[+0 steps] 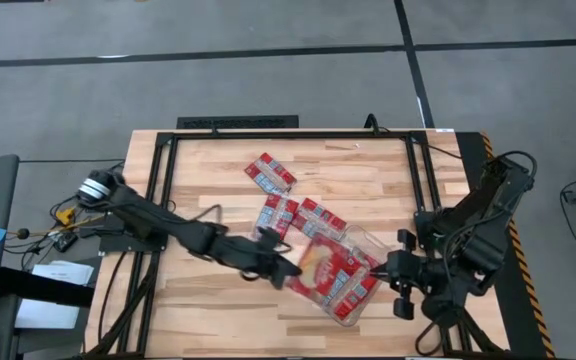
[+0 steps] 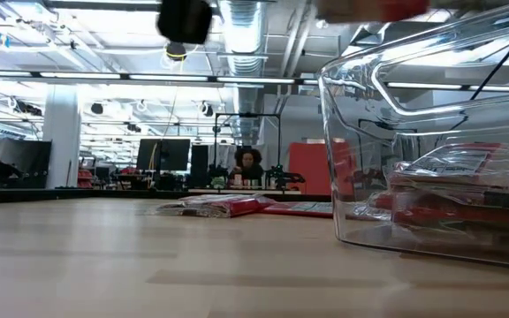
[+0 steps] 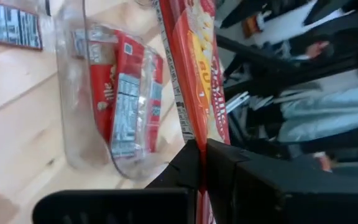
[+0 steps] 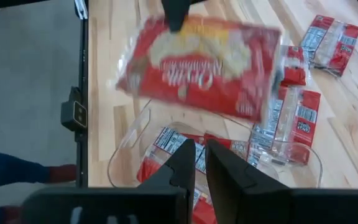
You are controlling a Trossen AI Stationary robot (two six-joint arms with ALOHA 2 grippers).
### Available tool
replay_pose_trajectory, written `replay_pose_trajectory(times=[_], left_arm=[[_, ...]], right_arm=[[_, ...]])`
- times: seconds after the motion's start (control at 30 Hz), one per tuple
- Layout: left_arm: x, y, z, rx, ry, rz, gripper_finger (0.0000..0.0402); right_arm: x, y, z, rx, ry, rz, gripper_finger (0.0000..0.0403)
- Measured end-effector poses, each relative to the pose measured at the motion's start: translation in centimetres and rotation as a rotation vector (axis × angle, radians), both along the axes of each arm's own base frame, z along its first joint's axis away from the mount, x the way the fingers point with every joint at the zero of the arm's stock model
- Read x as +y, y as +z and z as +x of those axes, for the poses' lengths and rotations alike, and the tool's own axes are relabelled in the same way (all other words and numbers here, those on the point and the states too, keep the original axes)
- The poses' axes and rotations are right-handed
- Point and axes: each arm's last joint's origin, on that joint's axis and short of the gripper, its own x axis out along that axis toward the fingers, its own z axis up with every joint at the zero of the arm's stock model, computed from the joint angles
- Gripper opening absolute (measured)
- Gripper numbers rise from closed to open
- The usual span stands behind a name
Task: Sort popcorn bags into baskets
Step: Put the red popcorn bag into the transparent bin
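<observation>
I counted one clear basket (image 1: pixel 372 247) on the counter (image 1: pixel 208 300). Three popcorn bags lay loose outside it (image 1: pixel 270 172) (image 1: pixel 277 213) (image 1: pixel 320 218). One bag (image 4: pixel 204 65) hung pinched in my left end effector (image 1: pixel 286 272). Several more were stacked inside the basket; exact number unclear. Two end effectors total, right (image 1: pixel 400 272).
</observation>
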Motion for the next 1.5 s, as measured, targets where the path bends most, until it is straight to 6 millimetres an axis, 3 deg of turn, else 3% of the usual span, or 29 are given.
replay_pose_trajectory(times=[0.23,0.37,0.53,0.67,0.87,1.03,1.17,1.23,1.4,1.5], left_arm=[[-0.7,-1.7,6.2,0.078,-0.096,0.061,0.0000],[-0.6,-3.1,8.4,0.121,-0.127,0.064,0.0000],[0.0,-5.5,9.5,0.191,-0.102,0.049,0.0011],[0.1,-6.2,9.7,0.203,-0.077,0.029,0.0045],[0.1,-5.9,10.2,0.142,-0.095,0.029,0.0131],[2.1,-4.4,10.3,0.104,-0.205,-0.005,0.0192],[4.8,-0.4,8.9,0.070,-0.263,0.032,0.0209],[6.3,1.1,7.3,0.133,-0.263,0.084,0.0210],[10.2,4.6,1.2,0.410,-0.100,0.292,0.0210],[12.0,4.5,-1.9,0.558,-0.002,0.366,0.0211]], right_arm=[[0.0,0.0,0.0,0.000,-0.001,0.001,0.0063],[0.0,0.0,0.0,0.000,-0.005,0.006,0.0063],[0.0,0.0,0.0,-0.001,-0.006,0.009,0.0063],[0.2,0.0,-0.1,-0.002,0.003,0.011,0.0063],[0.3,0.0,-0.3,0.002,0.009,0.005,0.0063],[0.2,-0.1,-0.3,0.007,0.009,-0.002,0.0063],[0.2,-0.1,-0.3,0.006,0.008,-0.003,0.0063],[0.2,-0.1,-0.3,0.005,0.007,-0.001,0.0063],[0.1,-0.3,0.3,0.009,-0.013,-0.009,0.0063],[-0.1,-0.6,0.5,0.022,-0.020,-0.035,0.0063]])
